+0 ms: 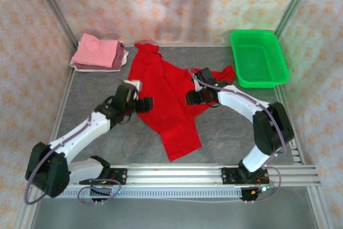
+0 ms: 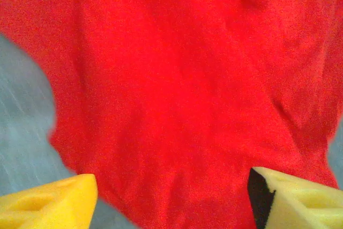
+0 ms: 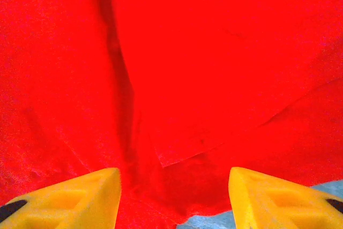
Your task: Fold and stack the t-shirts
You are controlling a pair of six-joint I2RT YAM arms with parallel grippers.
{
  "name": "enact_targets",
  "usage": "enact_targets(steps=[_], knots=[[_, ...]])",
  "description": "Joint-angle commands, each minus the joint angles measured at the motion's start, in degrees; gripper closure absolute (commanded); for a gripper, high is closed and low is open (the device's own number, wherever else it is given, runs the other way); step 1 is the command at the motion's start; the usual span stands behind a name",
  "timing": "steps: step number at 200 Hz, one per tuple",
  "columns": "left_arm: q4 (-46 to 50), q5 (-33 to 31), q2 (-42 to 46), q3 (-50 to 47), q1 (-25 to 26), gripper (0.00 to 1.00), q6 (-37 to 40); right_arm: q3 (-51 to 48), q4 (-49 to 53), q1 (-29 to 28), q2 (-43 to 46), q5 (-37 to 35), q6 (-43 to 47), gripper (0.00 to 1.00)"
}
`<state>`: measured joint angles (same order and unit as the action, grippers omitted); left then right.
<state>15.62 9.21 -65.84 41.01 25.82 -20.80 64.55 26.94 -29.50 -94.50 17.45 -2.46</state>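
One red t-shirt (image 1: 166, 105) (creased, askew)

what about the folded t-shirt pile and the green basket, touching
Apart. The top external view shows the folded t-shirt pile at far left and the green basket at far right, with the red t-shirt between them.

No legible text, label, brand mark, number or sign in any of the three views.
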Motion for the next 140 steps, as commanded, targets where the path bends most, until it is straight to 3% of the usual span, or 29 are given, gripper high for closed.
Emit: enact_targets(steps=[1, 51, 77, 104, 125, 140], knots=[[-1.31, 4.00, 5.73, -6.48, 2.57, 0.29, -11.56, 0.33, 0.78, -1.27, -3.41, 0.44, 2.26, 0.44], [-9.64, 10.85, -2.20, -11.93, 12.41, 0.32, -18.40, 1.09, -3.99, -3.77, -9.80, -2.68, -0.93, 0.44], [-13.40, 12.15, -6.70, -12.58, 19.54, 0.34, -21.37, 1.40, -5.97, -3.73, -11.44, -3.21, -2.56, 0.50], [-17.98, 12.31, -11.33, -13.59, 23.51, 0.42, -22.79, 1.81, -7.23, -3.73, -11.85, -3.89, -3.65, 0.80], [-19.01, 10.69, -14.80, -13.26, 24.11, 0.52, -22.15, 2.67, -6.77, -3.73, -11.16, -4.04, -4.20, 0.91], [-18.93, 8.82, -16.30, -13.17, 24.13, 0.68, -21.98, 3.29, -5.62, -3.73, -10.00, -4.92, -4.78, 0.99]])
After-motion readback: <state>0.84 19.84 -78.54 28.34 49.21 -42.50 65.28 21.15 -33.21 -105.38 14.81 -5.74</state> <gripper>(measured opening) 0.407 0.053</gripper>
